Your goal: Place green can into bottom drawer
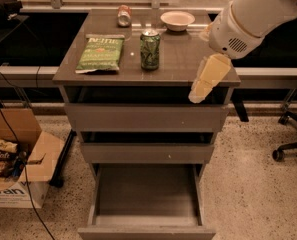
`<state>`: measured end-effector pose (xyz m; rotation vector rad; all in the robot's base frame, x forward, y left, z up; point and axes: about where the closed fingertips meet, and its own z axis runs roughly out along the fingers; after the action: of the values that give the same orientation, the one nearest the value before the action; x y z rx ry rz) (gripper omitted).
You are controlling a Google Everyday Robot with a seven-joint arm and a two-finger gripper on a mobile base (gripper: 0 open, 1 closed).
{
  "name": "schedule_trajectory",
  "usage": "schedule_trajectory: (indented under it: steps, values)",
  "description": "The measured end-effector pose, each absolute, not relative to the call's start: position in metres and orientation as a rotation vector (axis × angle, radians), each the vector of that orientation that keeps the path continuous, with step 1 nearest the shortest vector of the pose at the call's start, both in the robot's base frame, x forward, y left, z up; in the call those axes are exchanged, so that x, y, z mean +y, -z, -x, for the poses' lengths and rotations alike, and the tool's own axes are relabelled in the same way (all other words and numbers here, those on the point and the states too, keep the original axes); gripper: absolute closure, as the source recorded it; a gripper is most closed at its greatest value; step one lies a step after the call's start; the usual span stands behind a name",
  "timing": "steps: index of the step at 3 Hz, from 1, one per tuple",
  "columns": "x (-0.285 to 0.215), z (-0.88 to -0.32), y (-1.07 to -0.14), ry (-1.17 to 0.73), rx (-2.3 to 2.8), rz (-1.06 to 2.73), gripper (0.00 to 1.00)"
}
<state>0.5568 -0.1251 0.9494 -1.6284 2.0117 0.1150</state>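
The green can (150, 49) stands upright in the middle of the cabinet top (188, 64), dark green with a silver rim. The bottom drawer (147, 194) is pulled out and its box interior holds nothing. My gripper (206, 80) hangs from the white arm at the right, over the front right part of the cabinet top, to the right of the can and apart from it. It holds nothing that I can see.
A flat green chip bag (102, 52) lies left of the can. A reddish-silver can (123, 15) lies on its side at the back, and a white bowl (177, 20) sits at the back right. A cardboard box (15, 159) stands on the floor at left, an office chair base (290, 136) at right.
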Motion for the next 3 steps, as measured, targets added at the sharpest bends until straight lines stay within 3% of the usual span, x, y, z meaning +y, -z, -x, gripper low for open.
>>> schedule_trajectory:
  steps: [3]
  values:
    - [-0.131, -0.570, -0.948, -0.118, 1.949, 1.586, 0.00]
